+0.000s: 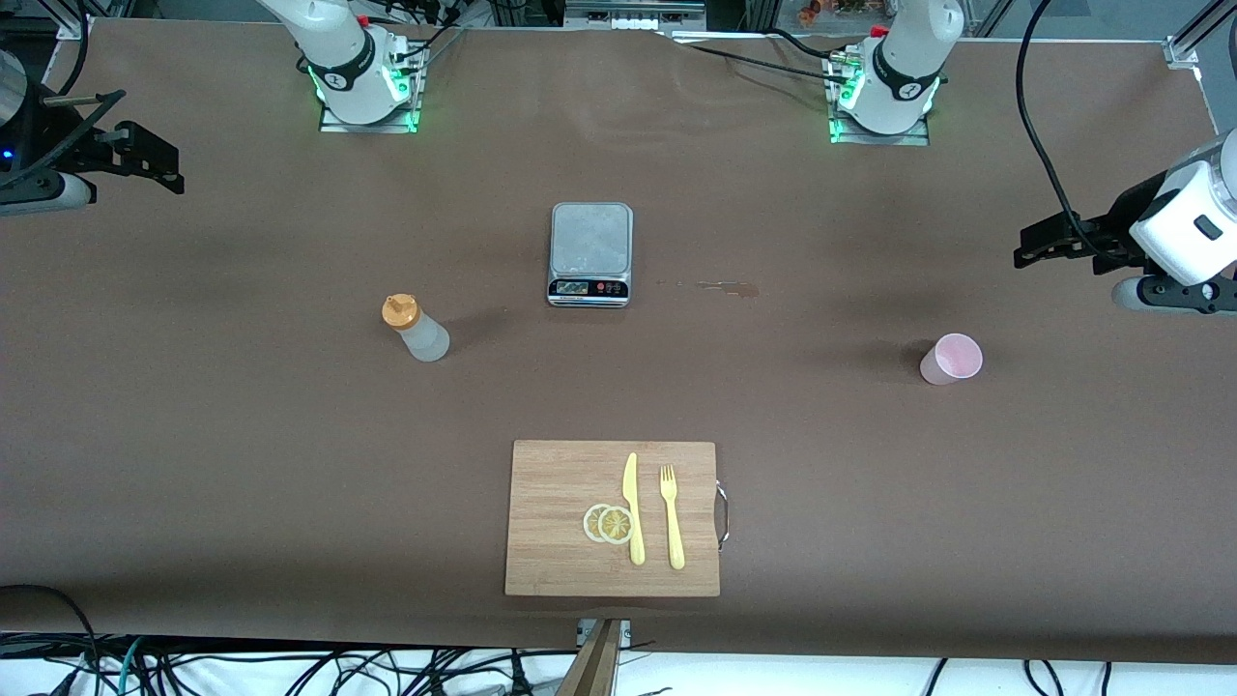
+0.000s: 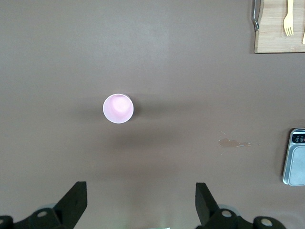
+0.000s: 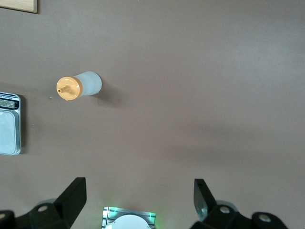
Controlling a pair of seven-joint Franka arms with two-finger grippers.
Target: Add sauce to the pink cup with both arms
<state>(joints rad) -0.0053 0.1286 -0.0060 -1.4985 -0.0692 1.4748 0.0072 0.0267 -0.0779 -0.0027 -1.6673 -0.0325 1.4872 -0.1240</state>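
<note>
The cup point(image 1: 951, 359) is standing upright toward the left arm's end of the table; it is looking light and thin-walled, so a gentle hold around its mid-wall should be steadying it. The bottle point(image 1: 417, 328) is standing slightly farther from the camera, toward the right arm's end; probably soft and squeezable, it is best taken around the body, below the cap. The left gripper point(image 2: 140, 202) is hanging wide open above the table near the cup, and the right gripper point(image 3: 139, 200) is hanging wide open near the bottle, both empty.

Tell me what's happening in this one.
Nothing is being handled yet. The left gripper hangs open above the table near the pink cup, and the right gripper hangs open at its own end, the sauce bottle standing untouched. A scale sits mid-table; nearer the camera, a cutting board holds cutlery.
</note>
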